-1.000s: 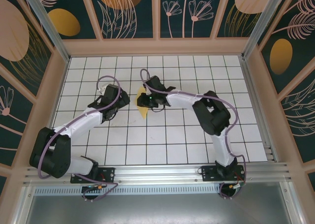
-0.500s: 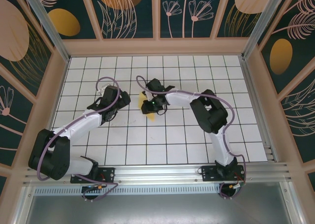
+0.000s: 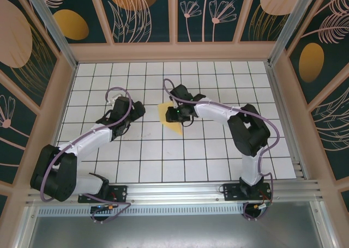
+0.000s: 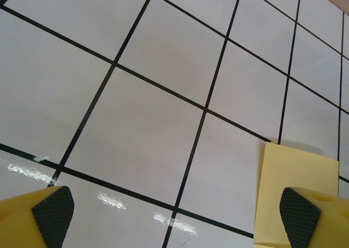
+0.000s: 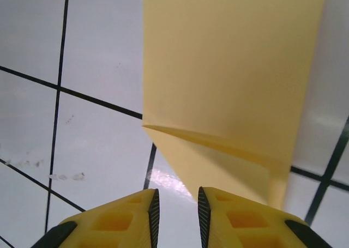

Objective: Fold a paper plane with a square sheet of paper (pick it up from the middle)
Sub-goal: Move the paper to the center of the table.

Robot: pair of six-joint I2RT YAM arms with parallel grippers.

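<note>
Mid-table, right tool (image 3: 177, 115) and paper (image 3: 174, 127) shifted rightward.

Looking for lettering, and there's nothing to call: no text, label, brand, number or sign can be read anywhere.
</note>
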